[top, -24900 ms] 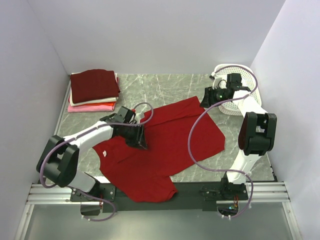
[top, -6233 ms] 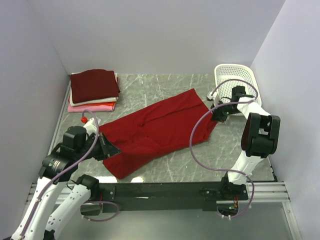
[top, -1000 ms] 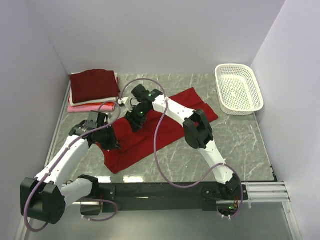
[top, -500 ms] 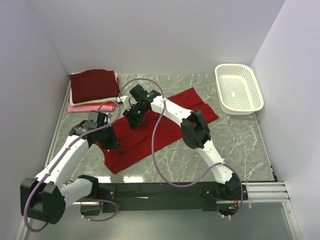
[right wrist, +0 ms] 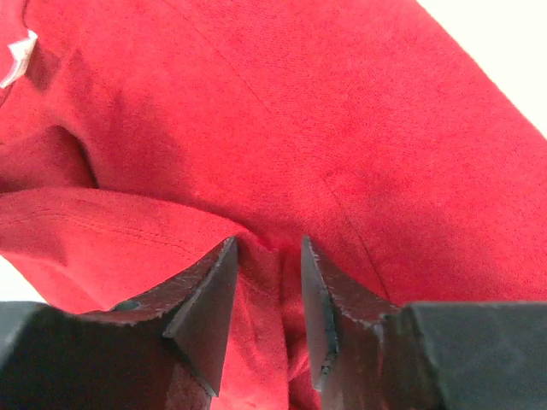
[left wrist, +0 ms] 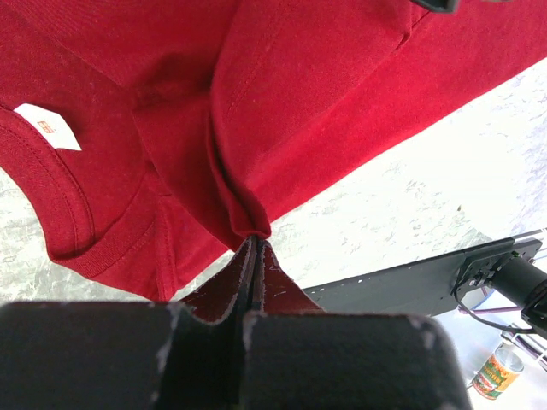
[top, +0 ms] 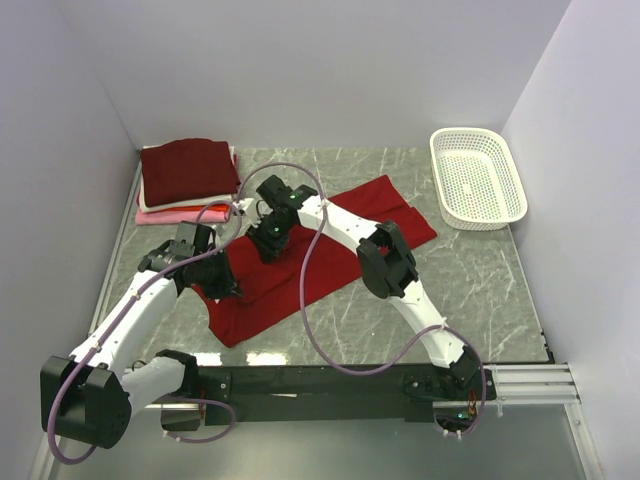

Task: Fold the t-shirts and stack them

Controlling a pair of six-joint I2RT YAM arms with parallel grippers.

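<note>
Pinching red t-shirt (top: 400, 212) at its collar end | left jaws are pressing together on a fold there | right jaws are still open astride a cloth ridge just beyond | shirt is lying on bench (top: 480, 290), long axis running away from both jaws toward far right

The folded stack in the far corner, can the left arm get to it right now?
Probably, but not freely: the stack lies close beyond the left gripper with nothing between, yet that gripper is shut on the red t-shirt and would drag it along.
</note>
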